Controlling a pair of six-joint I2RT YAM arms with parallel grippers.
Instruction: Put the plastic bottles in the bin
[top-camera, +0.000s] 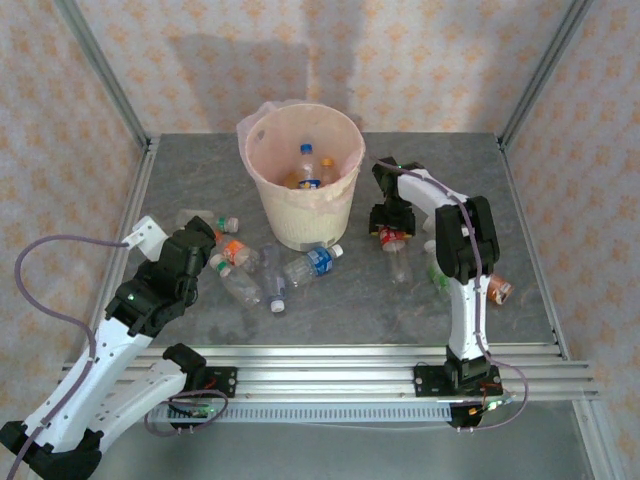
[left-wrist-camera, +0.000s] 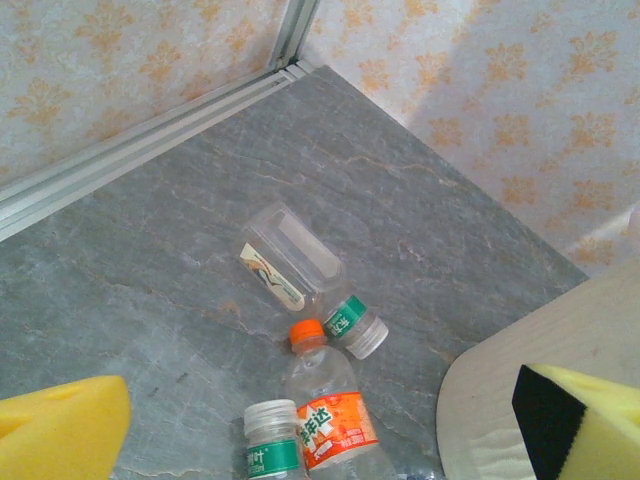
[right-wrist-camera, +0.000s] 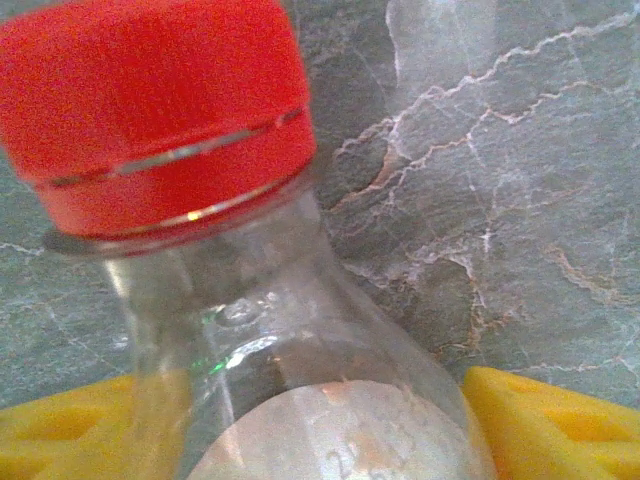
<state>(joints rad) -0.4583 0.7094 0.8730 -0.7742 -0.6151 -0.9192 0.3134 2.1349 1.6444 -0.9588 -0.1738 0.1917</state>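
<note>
red-capped bottle (right-wrist-camera: 260, 330) | flanked by right gripper (right-wrist-camera: 320, 430) | clench cannot tell | left gripper (left-wrist-camera: 320, 425) released

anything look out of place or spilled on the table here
No spill visible. Several small clear plastic bottles lie toppled in a loose cluster on the grey table by the cream round bin; one orange bottle lies apart near the right side, beside the right arm.

Glossy clear plastic bottle (right-wrist-camera: 285, 340), matt veined tabletop (right-wrist-camera: 500, 200)
</note>
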